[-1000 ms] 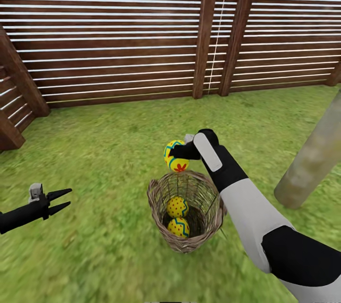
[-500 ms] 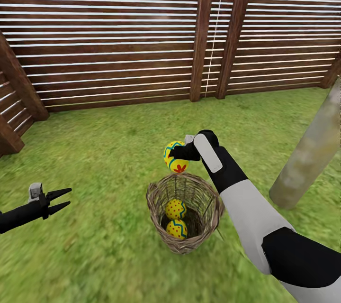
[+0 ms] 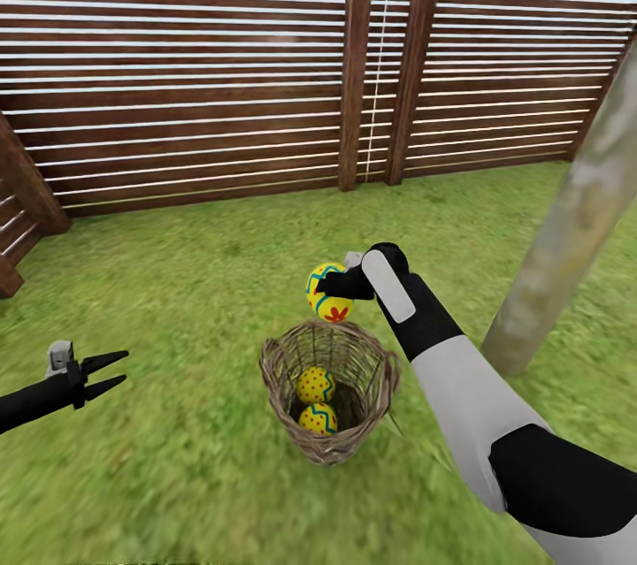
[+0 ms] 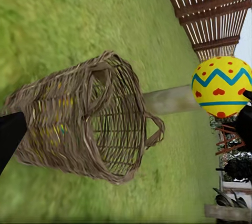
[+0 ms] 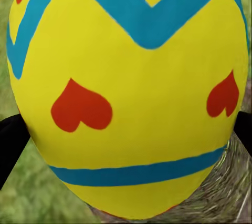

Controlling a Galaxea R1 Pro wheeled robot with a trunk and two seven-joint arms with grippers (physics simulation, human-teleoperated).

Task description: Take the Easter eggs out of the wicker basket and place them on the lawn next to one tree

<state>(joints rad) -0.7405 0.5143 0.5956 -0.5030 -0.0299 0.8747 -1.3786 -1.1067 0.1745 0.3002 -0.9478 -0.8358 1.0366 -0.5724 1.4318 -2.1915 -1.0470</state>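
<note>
the right pincer (image 3: 340, 285) pinched one easter egg (image 3: 327, 292) just above the wicker basket (image 3: 328, 390); a slip could drop it back onto the two inside. the left pincer (image 3: 99, 375) hung spread, far left. the tree (image 3: 566, 229) stood right.

Wicker basket (image 3: 327, 401) on the lawn (image 3: 177, 300), two eggs (image 3: 316, 385) inside; third egg (image 3: 329, 292) above its rim in the right tool (image 3: 332, 286). Tree (image 3: 566, 229) right, fence (image 3: 177, 96) behind, left tool (image 3: 111, 373) left.

Mottled green lawn (image 3: 177, 282), wicker basket (image 3: 276, 370) standing on it, tree (image 3: 566, 229) trunk rooted nearby
</note>
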